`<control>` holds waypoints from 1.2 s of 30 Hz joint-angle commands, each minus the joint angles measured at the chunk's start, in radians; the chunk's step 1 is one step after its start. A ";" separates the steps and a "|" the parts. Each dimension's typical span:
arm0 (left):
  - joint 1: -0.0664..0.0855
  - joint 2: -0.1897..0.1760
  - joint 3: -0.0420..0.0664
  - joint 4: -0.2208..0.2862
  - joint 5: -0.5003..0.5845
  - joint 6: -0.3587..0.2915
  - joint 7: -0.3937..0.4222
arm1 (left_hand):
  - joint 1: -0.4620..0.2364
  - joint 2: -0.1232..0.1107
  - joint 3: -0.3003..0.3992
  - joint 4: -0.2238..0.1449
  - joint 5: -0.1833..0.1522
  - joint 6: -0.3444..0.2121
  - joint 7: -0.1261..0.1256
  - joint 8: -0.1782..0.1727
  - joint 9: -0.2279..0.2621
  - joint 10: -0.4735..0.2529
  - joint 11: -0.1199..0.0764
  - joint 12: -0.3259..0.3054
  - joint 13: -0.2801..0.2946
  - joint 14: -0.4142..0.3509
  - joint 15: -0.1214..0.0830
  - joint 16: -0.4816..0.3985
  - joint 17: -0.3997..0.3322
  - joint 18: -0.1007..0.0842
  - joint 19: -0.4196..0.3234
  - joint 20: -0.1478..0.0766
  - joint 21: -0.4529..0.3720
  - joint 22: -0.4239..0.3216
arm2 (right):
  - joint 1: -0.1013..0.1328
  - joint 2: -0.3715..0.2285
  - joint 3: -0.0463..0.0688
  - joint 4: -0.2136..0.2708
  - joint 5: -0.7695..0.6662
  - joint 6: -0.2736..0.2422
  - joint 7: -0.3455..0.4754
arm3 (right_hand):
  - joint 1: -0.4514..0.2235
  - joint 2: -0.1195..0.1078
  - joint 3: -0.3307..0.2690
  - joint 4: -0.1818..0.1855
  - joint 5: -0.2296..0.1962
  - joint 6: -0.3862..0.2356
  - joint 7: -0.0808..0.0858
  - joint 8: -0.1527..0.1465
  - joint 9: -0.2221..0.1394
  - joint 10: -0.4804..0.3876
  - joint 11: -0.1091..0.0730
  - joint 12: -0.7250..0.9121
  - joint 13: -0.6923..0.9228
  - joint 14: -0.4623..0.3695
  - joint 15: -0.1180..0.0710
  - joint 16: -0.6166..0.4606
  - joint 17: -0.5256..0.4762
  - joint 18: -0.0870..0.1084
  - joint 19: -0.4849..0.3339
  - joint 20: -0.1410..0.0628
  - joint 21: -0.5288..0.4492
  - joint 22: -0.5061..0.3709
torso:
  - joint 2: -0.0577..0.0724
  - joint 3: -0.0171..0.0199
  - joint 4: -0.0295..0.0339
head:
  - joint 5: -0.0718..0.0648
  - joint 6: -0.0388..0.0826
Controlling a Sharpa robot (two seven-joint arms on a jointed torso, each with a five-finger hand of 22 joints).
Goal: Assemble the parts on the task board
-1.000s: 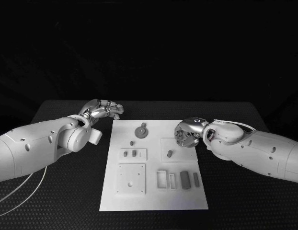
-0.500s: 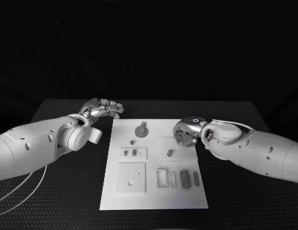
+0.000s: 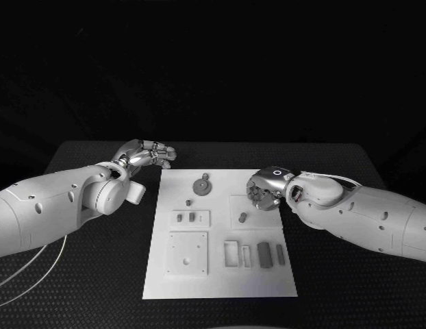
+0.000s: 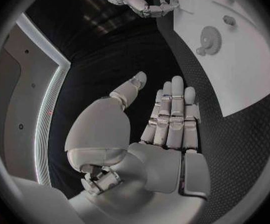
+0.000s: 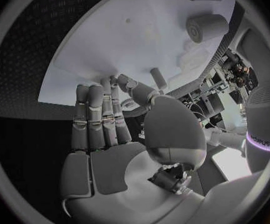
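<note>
We judge the reach is still under way: over the flat white rectangular task board (image 3: 220, 236), we should lower the silver right hand (image 3: 266, 190), empty with fingers bent and part closed toward the thumb, squarely onto the small grey peg-shaped part (image 3: 242, 218) at its 7 o'clock. The silver left hand (image 3: 147, 155), empty, fingers loosely extended, waits off the board's 11 o'clock corner. Since a second ago the right hand has drifted slightly toward 9 o'clock, while the left has stayed put.

Right hand (image 3: 266, 189) overlaps the task board (image 3: 220, 291) near its right edge; board surface beneath it hidden in the head view. Small parts (image 3: 264, 255) too small to identify individually. Left wrist view cuts off the task board at the circle's rim.
</note>
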 commanded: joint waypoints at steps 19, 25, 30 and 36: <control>0.001 0.004 0.001 0.000 0.007 0.015 0.002 | -0.003 0.003 -0.007 0.000 -0.005 -0.003 0.011 0.000 -0.002 -0.003 0.005 0.003 -0.002 0.006 0.002 -0.005 0.001 0.003 0.003 0.003 -0.007 0.017 | -0.020 0.007 -0.021 0.016 -0.143 -0.008 -0.063 | 0.051 -0.017 0.090 0.004 0.065 0.059 -0.022 0.023 0.022 0.063 -0.021 -0.003 0.062 0.035 -0.028 0.017 0.043 0.014 0.053 -0.020 0.025 0.019 | 0.000 -0.0008 0.0001 | -0.008 -0.001; 0.001 0.004 0.001 -0.003 0.007 0.014 0.001 | -0.003 0.003 -0.008 0.000 -0.005 -0.003 0.011 0.000 -0.002 -0.004 0.005 0.003 -0.002 0.006 0.002 -0.005 0.002 0.003 0.004 0.003 -0.007 0.017 | -0.020 -0.008 -0.021 0.032 -0.139 -0.015 -0.063 | 0.048 -0.019 0.093 0.004 0.069 0.062 -0.023 0.024 0.024 0.068 -0.023 -0.003 0.067 0.039 -0.030 0.017 0.047 0.014 0.057 -0.022 0.027 0.020 | -0.001 -0.0008 0.0007 | -0.008 -0.002; 0.001 0.003 0.001 -0.006 0.008 0.014 0.000 | -0.003 0.004 -0.008 0.000 -0.005 -0.004 0.011 0.000 -0.002 -0.004 0.005 0.003 -0.002 0.007 0.002 -0.005 0.002 0.003 0.004 0.003 -0.007 0.017 | -0.019 -0.021 -0.009 0.047 -0.125 -0.021 -0.061 | 0.047 -0.021 0.094 0.004 0.068 0.063 -0.024 0.024 0.026 0.070 -0.024 -0.004 0.070 0.041 -0.031 0.017 0.048 0.014 0.059 -0.023 0.027 0.021 | -0.001 -0.0007 0.0003 | -0.006 -0.001; 0.001 0.004 0.001 -0.010 0.012 0.015 -0.001 | -0.003 0.003 -0.008 0.000 -0.005 -0.005 0.012 -0.001 -0.003 -0.005 0.005 0.003 -0.002 0.007 0.002 -0.006 0.002 0.003 0.004 0.003 -0.007 0.017 | -0.013 -0.027 0.013 0.055 -0.112 -0.028 -0.058 | 0.046 -0.022 0.098 0.004 0.058 0.065 -0.024 0.024 0.028 0.072 -0.024 -0.006 0.074 0.042 -0.032 0.016 0.051 0.014 0.061 -0.025 0.028 0.022 | -0.001 -0.0002 0.0006 | -0.005 0.001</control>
